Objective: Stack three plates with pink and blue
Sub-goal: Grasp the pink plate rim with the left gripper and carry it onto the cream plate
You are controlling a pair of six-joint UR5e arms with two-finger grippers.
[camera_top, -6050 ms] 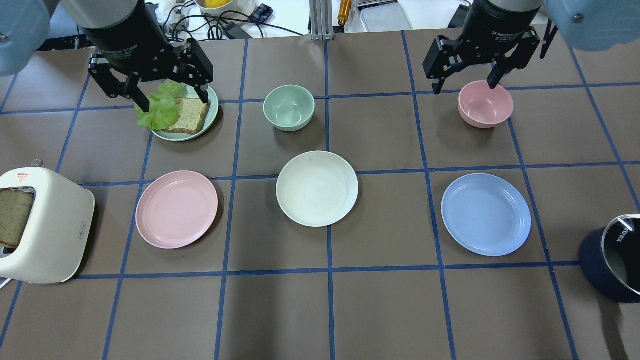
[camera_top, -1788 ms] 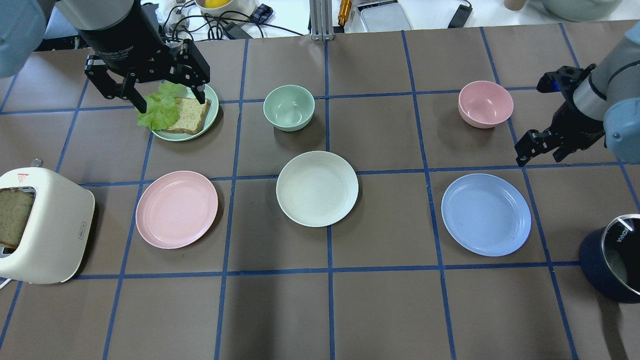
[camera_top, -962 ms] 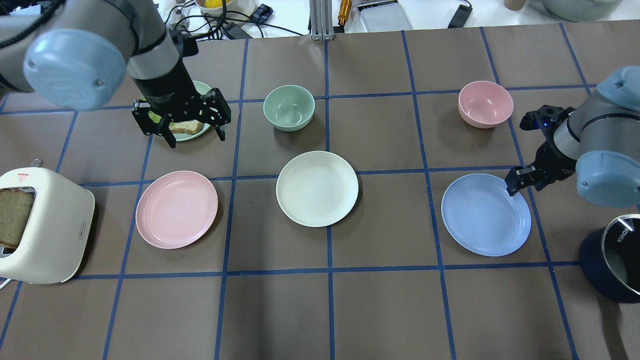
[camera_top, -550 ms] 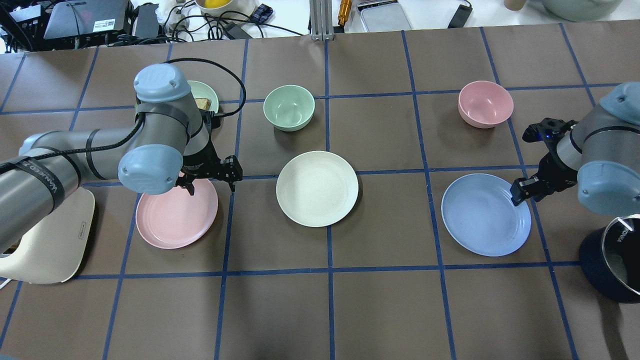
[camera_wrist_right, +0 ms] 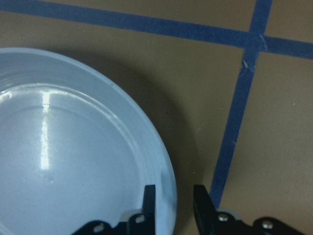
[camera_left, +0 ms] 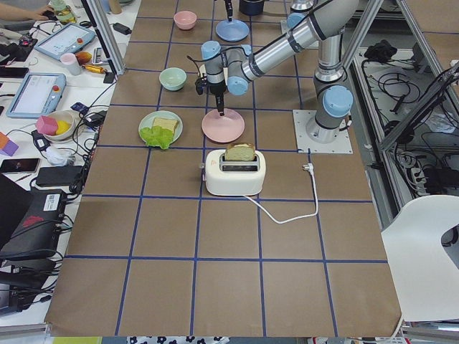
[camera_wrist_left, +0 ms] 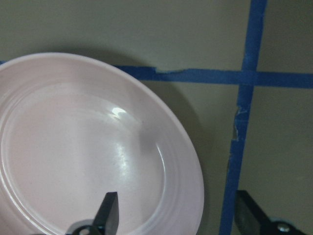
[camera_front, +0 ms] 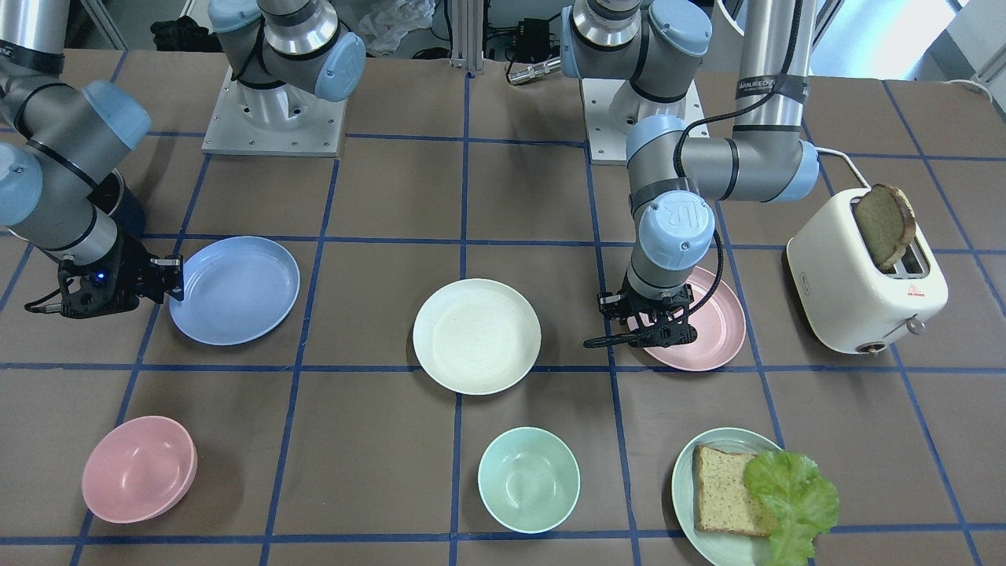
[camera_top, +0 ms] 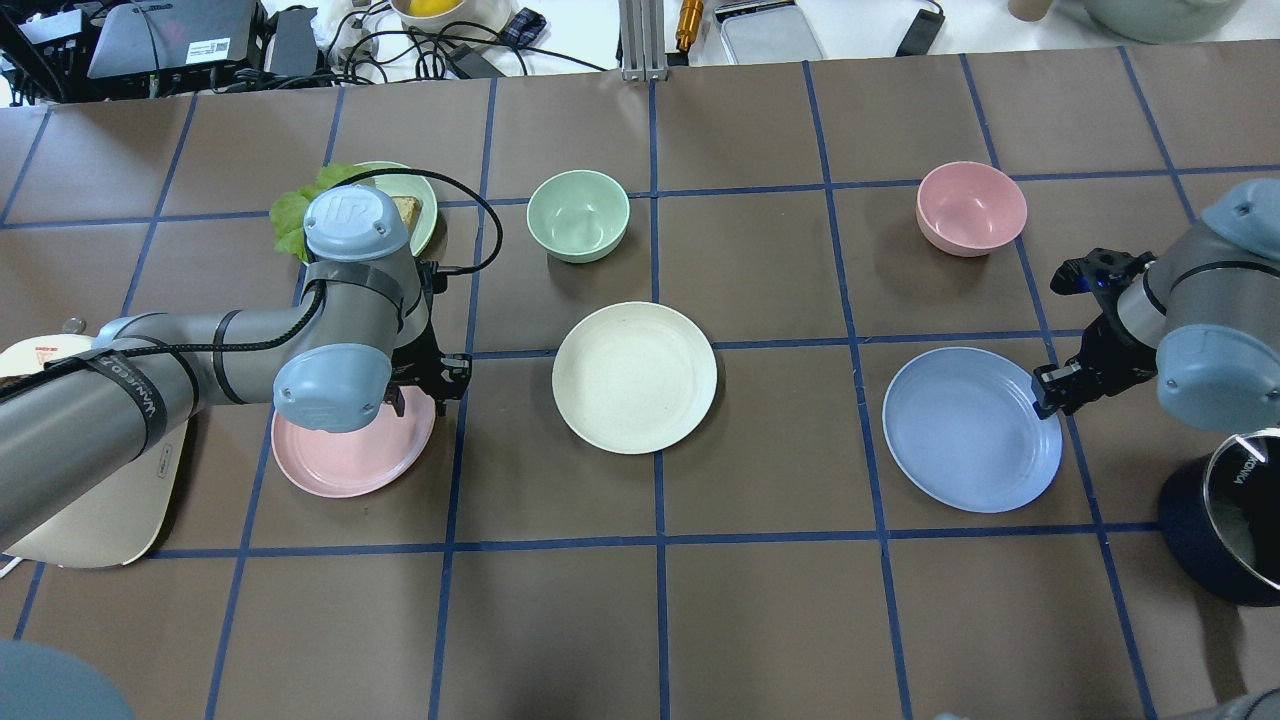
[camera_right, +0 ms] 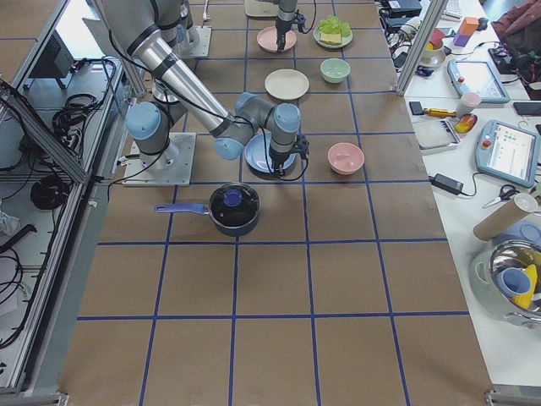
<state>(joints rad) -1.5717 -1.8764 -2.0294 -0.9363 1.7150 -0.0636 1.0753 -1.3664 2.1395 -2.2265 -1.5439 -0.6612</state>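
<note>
The left gripper (camera_wrist_left: 176, 208) hangs low over the pink plate (camera_top: 345, 455), released, with its jaws spread wide. One finger (camera_wrist_left: 109, 213) is above the plate's shallow floor and the other is out over the brown table (camera_top: 760, 600), so the raised rim passes between them with room to spare on both sides. That plate lies flat beneath the gripper, and most of it stretches away from the inner finger, toward the toaster (camera_front: 864, 275) beyond it. The right gripper (camera_wrist_right: 174, 193) is down at the edge of the blue plate (camera_top: 965, 430) with its jaws drawn narrow around the rim. The inner finger (camera_wrist_right: 149, 198) is against the rim's inside slope, while a thin strip of shadow shows between the rim and the outer finger, so it is not clenched. The blue plate rests flat on the table, its body spreading away from the inner finger. The cream plate (camera_top: 634, 377) sits between the two grippers, well apart from each and touched by neither. Past the left gripper, away from the robot, stand a green plate (camera_front: 684, 487) with bread and lettuce and a mint bowl (camera_top: 578, 215). A pink bowl (camera_top: 971, 208) stands past the right gripper, and a dark pot (camera_top: 1225, 520) sits near that arm on the robot's side.
</note>
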